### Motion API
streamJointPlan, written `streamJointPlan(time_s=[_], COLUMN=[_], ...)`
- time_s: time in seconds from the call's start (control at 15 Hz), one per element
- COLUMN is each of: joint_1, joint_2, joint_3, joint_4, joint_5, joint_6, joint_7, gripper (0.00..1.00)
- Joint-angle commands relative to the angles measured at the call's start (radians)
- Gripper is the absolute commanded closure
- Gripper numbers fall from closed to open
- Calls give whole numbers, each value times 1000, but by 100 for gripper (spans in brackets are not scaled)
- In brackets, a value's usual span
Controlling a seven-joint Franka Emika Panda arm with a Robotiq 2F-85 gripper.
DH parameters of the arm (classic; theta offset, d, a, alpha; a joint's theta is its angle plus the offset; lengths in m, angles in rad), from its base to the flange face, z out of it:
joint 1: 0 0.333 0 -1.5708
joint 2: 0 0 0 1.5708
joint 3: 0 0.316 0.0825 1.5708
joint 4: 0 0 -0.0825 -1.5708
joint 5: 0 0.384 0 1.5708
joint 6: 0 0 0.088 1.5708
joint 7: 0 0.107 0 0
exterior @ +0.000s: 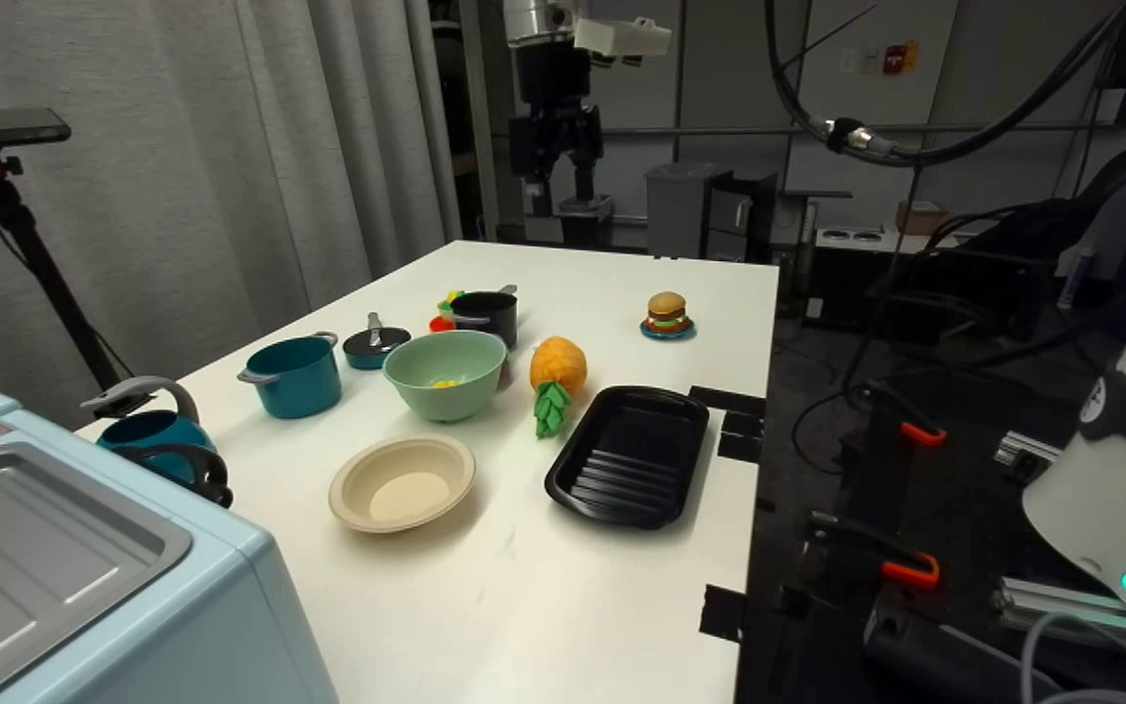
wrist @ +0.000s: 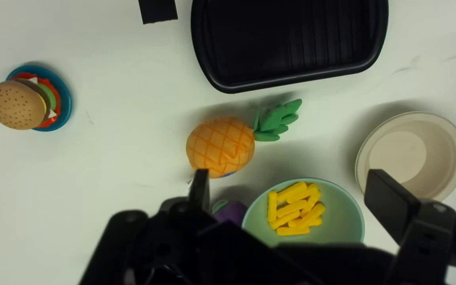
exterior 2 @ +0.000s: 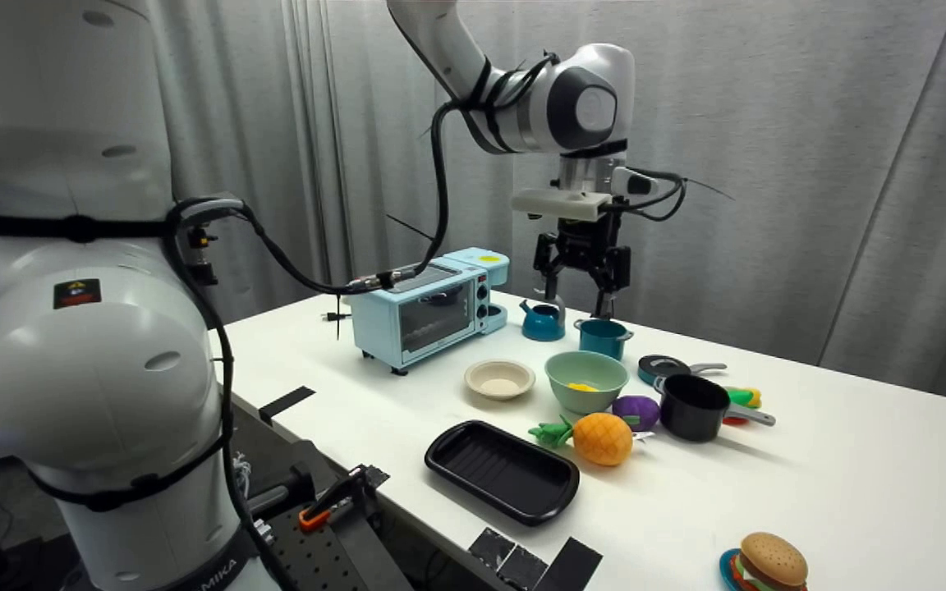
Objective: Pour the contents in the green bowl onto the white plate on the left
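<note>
In an exterior view I have small yellow stick-shaped pieces (exterior 2: 582, 387) in the pale-green round bowl (exterior 2: 586, 369) | cream-white round shallow plate (exterior 2: 499, 380) just left of it | orange rounded plush pineapple (exterior 2: 602, 439) before it | black rectangular ridged tray (exterior 2: 502, 472) before the plate

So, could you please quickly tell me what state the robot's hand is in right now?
Hand: open, holding nothing; the green bowl is not yet gripped.

Grey curtains (exterior 2: 769, 189) hang alongside a white table (exterior 2: 875, 468).
</note>
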Motion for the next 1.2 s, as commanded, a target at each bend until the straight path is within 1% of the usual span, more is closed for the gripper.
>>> streamJointPlan(time_s=[0.0, 0.27, 0.47, 0.53, 1.07, 1.13], joint_1=[-5, -6, -11, -3, -3, 2], joint_2=[129, 238, 288, 249, 263, 279], joint_3=[6, 9, 9, 5, 5, 3], joint_4=[106, 186, 237, 181, 189, 199], joint_5=[21, 14, 18, -1, -1, -8], joint_6=[52, 109, 115, 115, 115, 126], joint_7=[-26, -13, -15, 1, 2, 14], gripper=[0, 0, 0, 0, 0, 0])
